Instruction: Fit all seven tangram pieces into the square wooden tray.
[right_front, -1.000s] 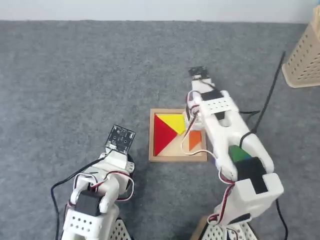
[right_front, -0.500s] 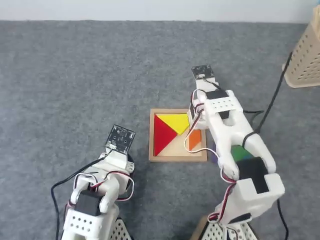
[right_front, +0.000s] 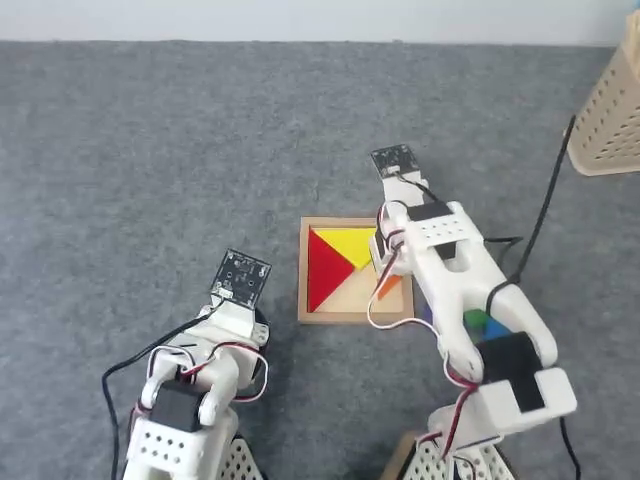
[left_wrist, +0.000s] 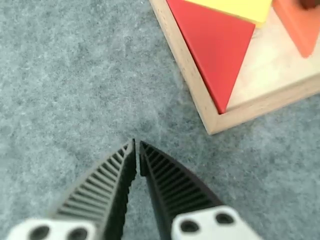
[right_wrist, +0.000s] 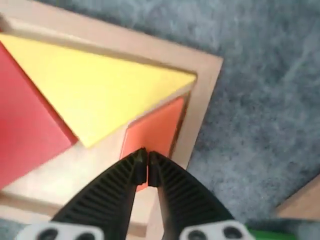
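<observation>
The square wooden tray (right_front: 355, 314) lies mid-table with a red triangle (right_front: 325, 272) and a yellow triangle (right_front: 350, 245) inside. An orange piece (right_front: 388, 287) lies against the tray's right rim, partly under the right arm. In the right wrist view my right gripper (right_wrist: 143, 153) is shut, its tips down on the orange piece (right_wrist: 157, 125) beside the yellow triangle (right_wrist: 95, 95). My left gripper (left_wrist: 137, 145) is shut over bare carpet, a little off the tray's near-left corner (left_wrist: 215, 125). Green (right_front: 474, 319) and blue (right_front: 493, 328) pieces peek from under the right arm.
A beige perforated basket (right_front: 610, 110) stands at the far right edge. A black cable (right_front: 540, 190) runs from the right arm toward it. Grey carpet covers the table, open to the left and far side of the tray.
The right arm has swung slightly left over the tray's right side, covering more of the orange piece and uncovering some of the blue piece. The left arm has kept still.
</observation>
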